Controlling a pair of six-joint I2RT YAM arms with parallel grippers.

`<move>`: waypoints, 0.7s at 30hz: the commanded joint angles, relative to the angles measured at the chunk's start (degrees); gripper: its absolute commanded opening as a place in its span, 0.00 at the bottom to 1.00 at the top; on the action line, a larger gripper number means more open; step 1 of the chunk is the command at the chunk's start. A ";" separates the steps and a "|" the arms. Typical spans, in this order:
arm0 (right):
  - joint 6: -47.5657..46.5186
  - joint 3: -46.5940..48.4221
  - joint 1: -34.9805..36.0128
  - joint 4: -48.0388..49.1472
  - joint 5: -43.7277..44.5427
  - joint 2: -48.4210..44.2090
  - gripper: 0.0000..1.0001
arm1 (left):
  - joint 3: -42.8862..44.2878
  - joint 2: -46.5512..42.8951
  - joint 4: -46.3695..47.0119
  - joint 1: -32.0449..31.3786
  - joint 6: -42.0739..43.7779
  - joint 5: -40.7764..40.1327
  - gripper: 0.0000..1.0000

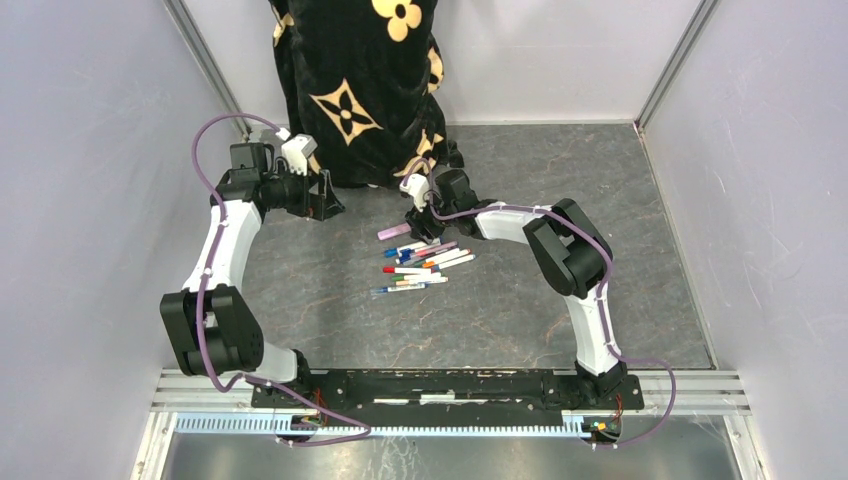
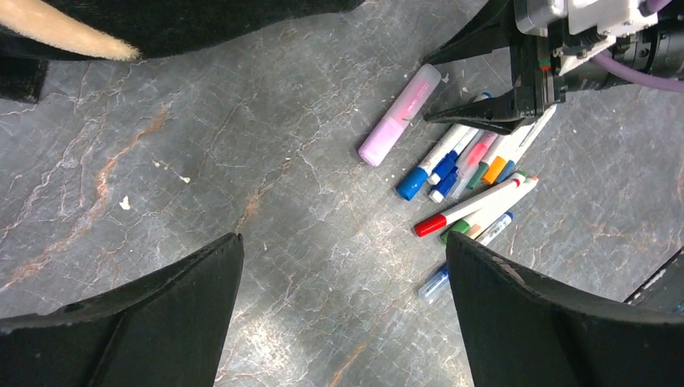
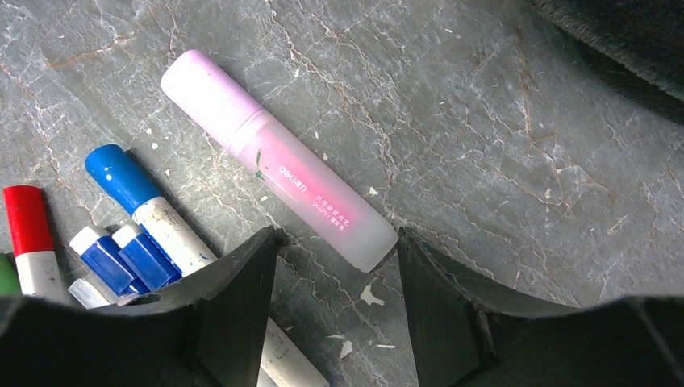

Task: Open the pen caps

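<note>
The pens (image 1: 420, 265) lie side by side mid-table (image 1: 500, 320), long axes running left to right, coloured caps (image 1: 390, 254) pointing left. The right claw (image 3: 337, 238) hangs spread over the pink marker's (image 3: 278, 173) clear end. The left claw (image 2: 343, 242) gapes wide nearby.

Black flowered cloth (image 1: 350, 90) at grey table's (image 1: 600, 180) far edge

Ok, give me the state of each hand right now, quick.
Left hand: open, holding nothing.
Right hand: open, its fingers on either side of one end of the pink pen, not closed on it.
</note>
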 commanded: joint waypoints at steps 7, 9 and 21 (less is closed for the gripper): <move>-5.45 8.70 0.81 -6.74 -2.52 2.37 0.75 | 4.30 2.03 -8.24 0.24 10.25 6.16 1.00; -6.24 9.19 0.79 -8.27 -3.35 2.89 0.76 | 4.69 2.52 -9.34 0.23 11.05 6.43 1.00; -6.12 12.00 0.84 -11.14 -5.27 6.82 0.64 | 7.14 2.29 -12.28 0.23 13.04 7.83 1.00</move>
